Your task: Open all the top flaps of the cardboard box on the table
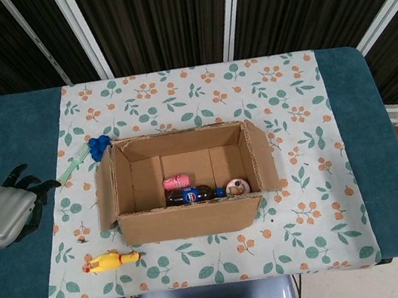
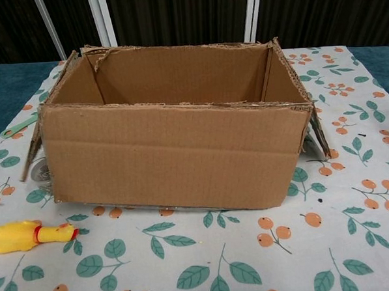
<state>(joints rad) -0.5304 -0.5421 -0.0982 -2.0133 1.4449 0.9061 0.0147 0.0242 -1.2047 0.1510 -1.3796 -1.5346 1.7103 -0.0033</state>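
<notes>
box (image 1: 191,213): flaps folded out, mid-table | left hand (image 1: 2,214): empty, fingers apart, left edge | right hand: state unclear

The left hand (image 1: 3,214) is at the far left edge of the head view, with its silver back turned up and its dark fingers (image 1: 34,188) apart, holding nothing. The right hand is hard to make out.
</notes>
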